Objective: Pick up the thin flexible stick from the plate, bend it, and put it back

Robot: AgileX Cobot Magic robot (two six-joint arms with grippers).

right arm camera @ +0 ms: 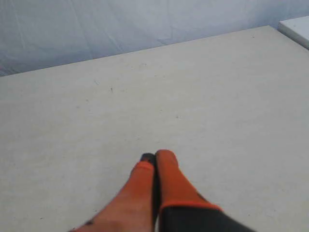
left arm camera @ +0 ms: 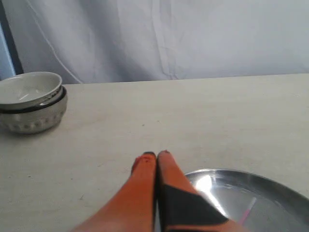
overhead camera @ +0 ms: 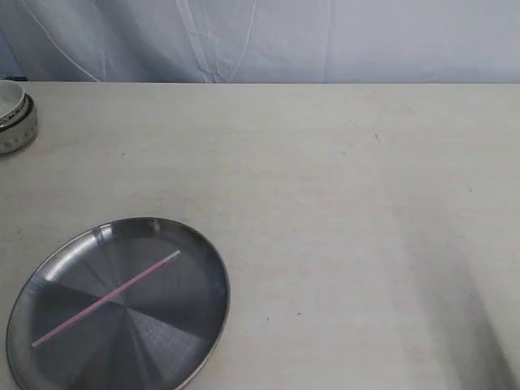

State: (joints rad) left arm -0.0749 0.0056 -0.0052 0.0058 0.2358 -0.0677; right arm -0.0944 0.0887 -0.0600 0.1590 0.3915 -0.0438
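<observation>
The thin pink stick lies straight across the shiny steel plate at the table's front left, its pale end pointing to the back right. Neither gripper shows in the exterior view. In the left wrist view my left gripper is shut and empty, its orange fingers pressed together over bare table just beside the plate's rim; a short piece of the stick shows there. My right gripper is shut too, with nothing in it, above bare table far from the plate.
A small white bowl stands at the back left edge, seen also as stacked bowls in the left wrist view. A pale cloth backdrop hangs behind the table. A white flat object lies at one table corner.
</observation>
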